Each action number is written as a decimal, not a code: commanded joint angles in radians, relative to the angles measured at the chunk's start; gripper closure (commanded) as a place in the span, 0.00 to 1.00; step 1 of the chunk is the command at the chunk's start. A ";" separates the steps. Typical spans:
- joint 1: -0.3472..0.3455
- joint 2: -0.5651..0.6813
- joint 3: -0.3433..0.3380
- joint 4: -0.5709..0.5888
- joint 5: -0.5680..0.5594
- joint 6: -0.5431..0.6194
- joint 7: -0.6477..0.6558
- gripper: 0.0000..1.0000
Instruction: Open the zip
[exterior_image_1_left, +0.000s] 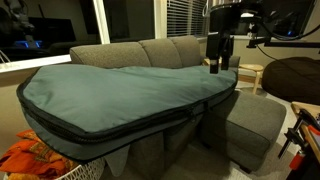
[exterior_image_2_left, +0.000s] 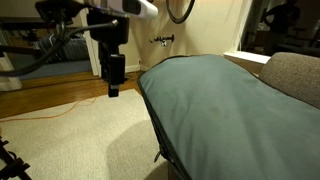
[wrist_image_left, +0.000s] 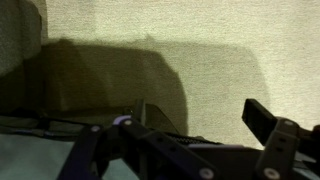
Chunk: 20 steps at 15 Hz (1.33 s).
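Note:
A very large teal-green padded bag (exterior_image_1_left: 120, 85) lies across the grey sofa and also shows in an exterior view (exterior_image_2_left: 230, 100). The zip (exterior_image_1_left: 135, 124) is a long dark line with black trim round the bag's side edge, and it shows along the near edge in an exterior view (exterior_image_2_left: 154, 118). My gripper (exterior_image_1_left: 220, 62) hangs in the air beside the bag, apart from it (exterior_image_2_left: 113, 88). In the wrist view the gripper (wrist_image_left: 200, 115) is open and empty over beige carpet. A corner of the teal bag (wrist_image_left: 25, 160) lies at the bottom left.
A grey sofa (exterior_image_1_left: 150, 50) carries the bag, with a grey ottoman (exterior_image_1_left: 255, 120) beside it. A small wooden table (exterior_image_1_left: 250, 72) and a dark beanbag (exterior_image_1_left: 295, 75) stand behind. Orange cloth in a basket (exterior_image_1_left: 35, 160) sits at the lower left. An orange cable (exterior_image_2_left: 60, 112) crosses the carpet.

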 joint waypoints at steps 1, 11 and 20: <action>0.002 0.075 -0.003 0.019 0.002 0.039 0.020 0.00; -0.007 0.185 -0.008 -0.030 0.061 0.179 -0.011 0.00; -0.058 0.252 -0.002 -0.126 0.194 0.456 -0.141 0.00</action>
